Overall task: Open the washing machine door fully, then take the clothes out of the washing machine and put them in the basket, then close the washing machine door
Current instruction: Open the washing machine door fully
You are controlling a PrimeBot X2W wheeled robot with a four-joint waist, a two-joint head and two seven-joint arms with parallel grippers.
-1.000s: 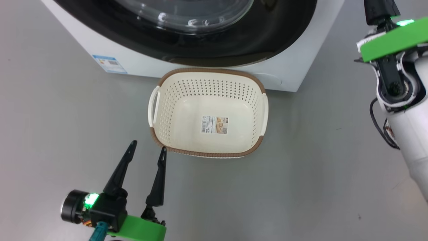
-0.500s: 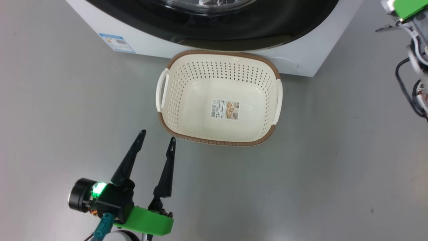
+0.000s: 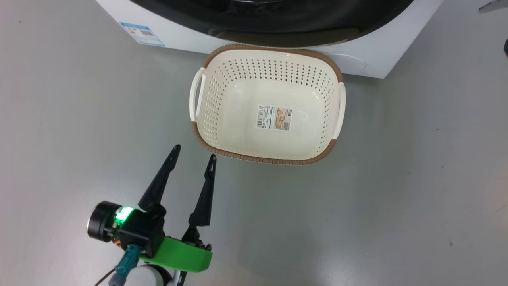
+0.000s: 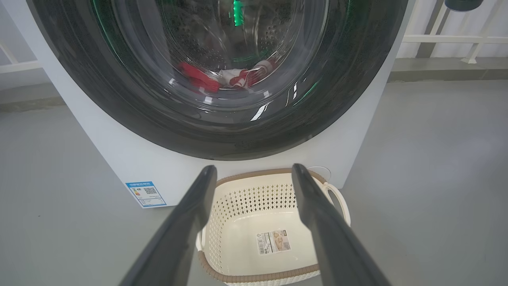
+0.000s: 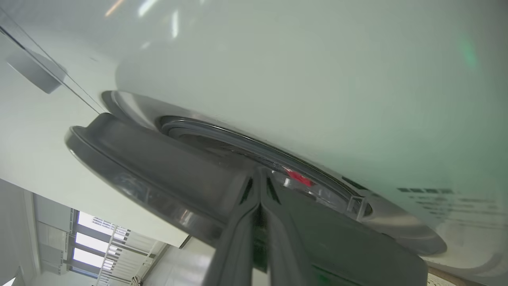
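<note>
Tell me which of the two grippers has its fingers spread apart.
The left gripper: its two long dark fingers stand apart, while the right gripper has them pressed together.

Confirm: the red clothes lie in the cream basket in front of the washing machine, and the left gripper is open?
Wrong on the clothes: the left wrist view shows them inside the washing machine, behind the washing machine door. The basket stands in front of it, and the left gripper is open.
</note>
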